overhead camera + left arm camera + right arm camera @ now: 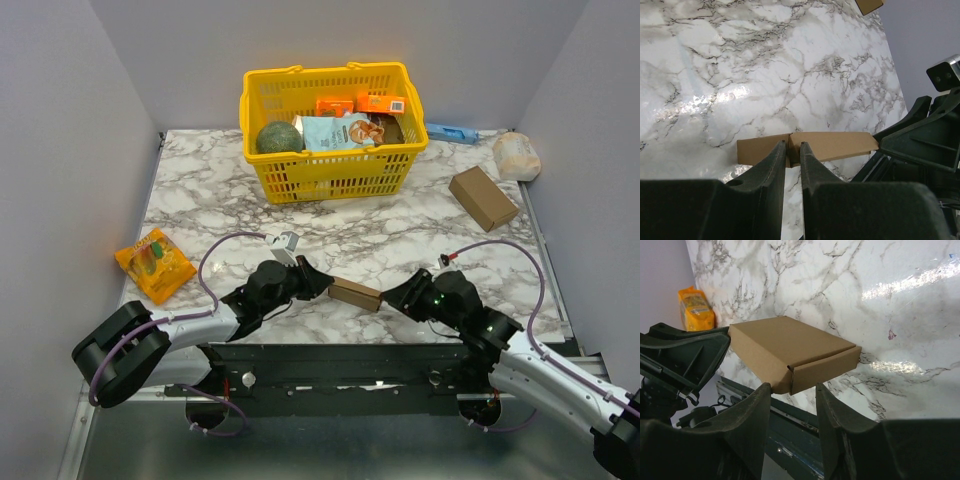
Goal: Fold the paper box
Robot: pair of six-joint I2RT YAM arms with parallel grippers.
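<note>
Marble table [200, 200]: yellow basket [330, 175] at 12 o'clock, paper box [355, 293] at 6 o'clock. Left gripper [794, 147], at the box's 9 o'clock, pinches its edge, nearly closed; right gripper [793, 388], at 3 o'clock, stands parted at a corner

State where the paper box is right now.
In the top view the paper box is near the front edge of the table, centre, between the left gripper and the right gripper, well in front of the yellow basket.

A yellow basket [335, 172] stood far back on the marble table [200, 190], an orange snack packet [154, 263] at left, a brown carton [483, 197] at right near what was perhaps a white bag [517, 155].
</note>
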